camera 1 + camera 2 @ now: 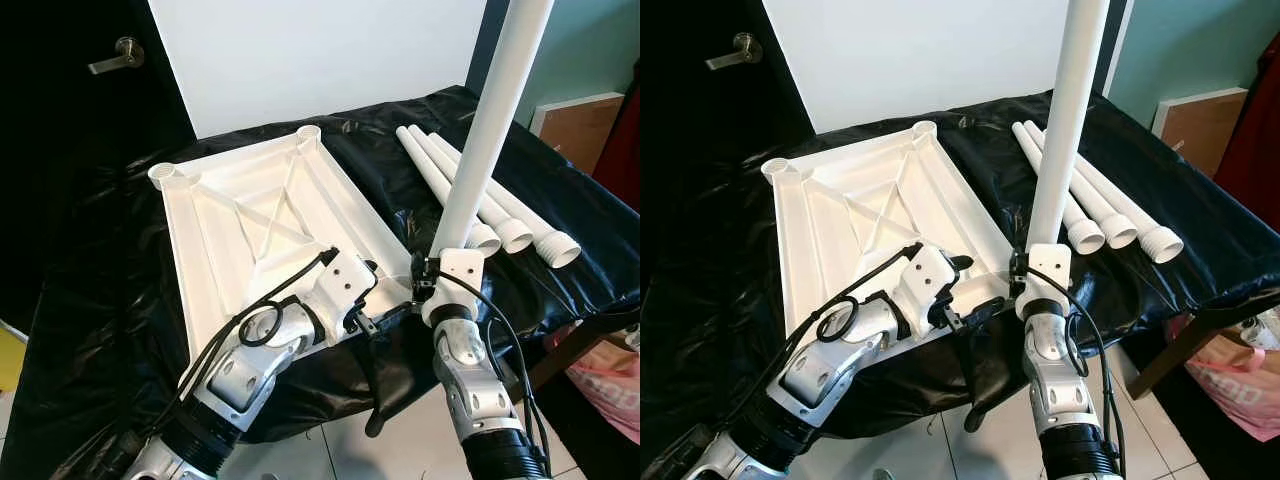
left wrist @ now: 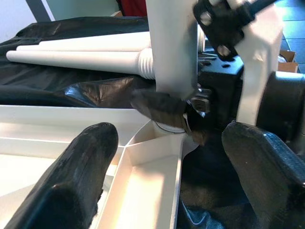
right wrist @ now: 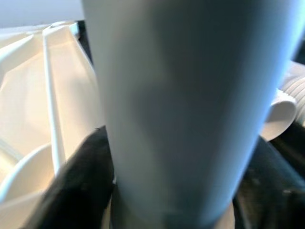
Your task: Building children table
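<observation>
A white table top [image 1: 250, 215] lies upside down on the black-covered table, with round sockets at its corners. My right gripper [image 1: 425, 285] is shut on a white table leg [image 1: 490, 130], holding it upright with its lower end at the near right corner socket [image 2: 167, 129]. The right wrist view has that leg [image 3: 186, 105] up close between the black fingers [image 3: 76, 186]. My left gripper [image 1: 378, 297] is open at the same corner, its fingertips [image 2: 71, 176] spread to either side of the rim. Three more legs [image 1: 500, 215] lie side by side on the right.
The black sheet [image 1: 90, 300] drapes over the table's near edge down to the tile floor. A dark door with a lever handle [image 1: 115, 55] stands at the back left beside a white wall panel [image 1: 320, 60]. A wooden board [image 1: 580, 125] and a pink bag [image 1: 610, 390] are on the right.
</observation>
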Robot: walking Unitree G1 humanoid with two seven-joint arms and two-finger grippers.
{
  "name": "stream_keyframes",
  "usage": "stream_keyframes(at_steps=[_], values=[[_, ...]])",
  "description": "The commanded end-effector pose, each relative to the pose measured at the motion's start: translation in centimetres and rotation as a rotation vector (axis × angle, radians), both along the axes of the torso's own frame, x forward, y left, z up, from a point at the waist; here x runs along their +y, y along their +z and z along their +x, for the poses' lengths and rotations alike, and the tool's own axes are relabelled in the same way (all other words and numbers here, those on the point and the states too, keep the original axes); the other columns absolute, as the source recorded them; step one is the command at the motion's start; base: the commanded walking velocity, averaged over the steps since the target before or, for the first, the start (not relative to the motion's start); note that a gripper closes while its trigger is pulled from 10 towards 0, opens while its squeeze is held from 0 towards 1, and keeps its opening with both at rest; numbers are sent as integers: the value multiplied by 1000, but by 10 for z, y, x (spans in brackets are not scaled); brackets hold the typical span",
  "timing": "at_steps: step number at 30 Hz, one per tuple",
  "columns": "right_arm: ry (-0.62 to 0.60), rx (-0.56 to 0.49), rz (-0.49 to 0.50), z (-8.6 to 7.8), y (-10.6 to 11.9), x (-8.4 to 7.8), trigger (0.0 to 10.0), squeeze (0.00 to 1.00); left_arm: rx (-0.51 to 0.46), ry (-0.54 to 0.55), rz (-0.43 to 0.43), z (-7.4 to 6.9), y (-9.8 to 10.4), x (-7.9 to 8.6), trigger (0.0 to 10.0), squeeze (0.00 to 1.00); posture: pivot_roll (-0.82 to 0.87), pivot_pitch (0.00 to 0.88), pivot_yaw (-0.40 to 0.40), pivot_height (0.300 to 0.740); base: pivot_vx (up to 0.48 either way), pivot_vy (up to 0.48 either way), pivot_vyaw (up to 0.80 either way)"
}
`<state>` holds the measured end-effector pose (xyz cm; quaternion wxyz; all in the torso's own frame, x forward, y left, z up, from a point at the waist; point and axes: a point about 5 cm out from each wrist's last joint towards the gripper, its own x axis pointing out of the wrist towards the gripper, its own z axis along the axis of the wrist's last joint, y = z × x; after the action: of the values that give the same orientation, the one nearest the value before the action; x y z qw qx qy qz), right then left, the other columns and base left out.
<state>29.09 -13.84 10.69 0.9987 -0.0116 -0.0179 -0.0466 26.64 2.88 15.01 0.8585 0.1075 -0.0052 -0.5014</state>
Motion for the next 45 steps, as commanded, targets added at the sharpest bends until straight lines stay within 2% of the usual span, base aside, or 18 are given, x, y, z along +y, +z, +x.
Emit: stream_keyframes(at_steps=[1,4,7,9,10,11,12,15,16,17,23,32,33,34,35,36,37,45], values=[[31,4,10,-2,0,1,10000,1000,17,-114,19,-6,0,-3,10000,0,-116,0,46,740,0,0,0],[49,-6,5,-2,2,-2,10000,1000,17,-112,17,-6,0,-3,10000,0,-115,0,42,740,0,0,0],[194,-13,-12,-1,6,-13,10000,1000,18,-106,11,-6,0,-4,10000,0,-116,0,40,740,0,0,0],[229,-9,-16,-1,7,-15,10000,1000,18,-105,11,-6,1,-4,10000,0,-116,0,40,740,0,0,0],[270,0,-1,0,7,-20,10000,910,18,-102,10,-5,0,-4,10000,0,-116,0,39,740,0,0,0],[306,2,-2,0,8,-24,10000,396,18,-99,10,-5,0,-4,10000,0,-116,0,39,740,0,0,0],[340,4,-6,1,8,-26,10000,0,18,-97,9,-5,0,-3,10000,0,-115,0,38,740,0,0,0],[399,10,-21,1,9,-30,10000,0,18,-94,9,-4,1,-2,10000,0,-117,0,39,740,0,0,0],[485,5,-73,3,11,-32,10000,0,19,-92,10,-4,1,-2,10000,0,-114,5,38,740,0,0,0],[485,5,-73,3,11,-32,10000,0,19,-92,10,-4,1,-2,10000,0,-114,5,38,740,0,0,0],[666,22,-131,11,15,-36,10000,0,18,-89,10,-2,2,-1,10000,0,-113,13,45,740,0,0,0],[727,44,-173,21,13,-40,10000,0,18,-90,12,-2,2,0,10000,0,-106,11,45,740,0,0,0],[728,46,-173,21,13,-41,6863,0,18,-90,12,-2,2,0,10000,0,-106,11,45,740,0,0,0],[728,46,-173,21,13,-41,6863,0,18,-90,12,-2,2,0,10000,0,-106,11,45,740,0,0,0],[728,50,-176,21,12,-41,824,0,18,-90,12,-3,3,0,10000,0,-103,10,45,740,0,0,0],[732,51,-177,21,11,-42,824,0,18,-89,11,-3,3,0,10000,0,-103,10,45,740,0,0,0],[733,61,-182,21,9,-44,0,0,18,-90,11,-3,3,0,10000,0,-104,13,45,740,0,0,0],[723,96,-186,19,0,-51,0,0,22,-93,10,-3,3,-1,10000,0,-108,17,46,740,0,0,0]])
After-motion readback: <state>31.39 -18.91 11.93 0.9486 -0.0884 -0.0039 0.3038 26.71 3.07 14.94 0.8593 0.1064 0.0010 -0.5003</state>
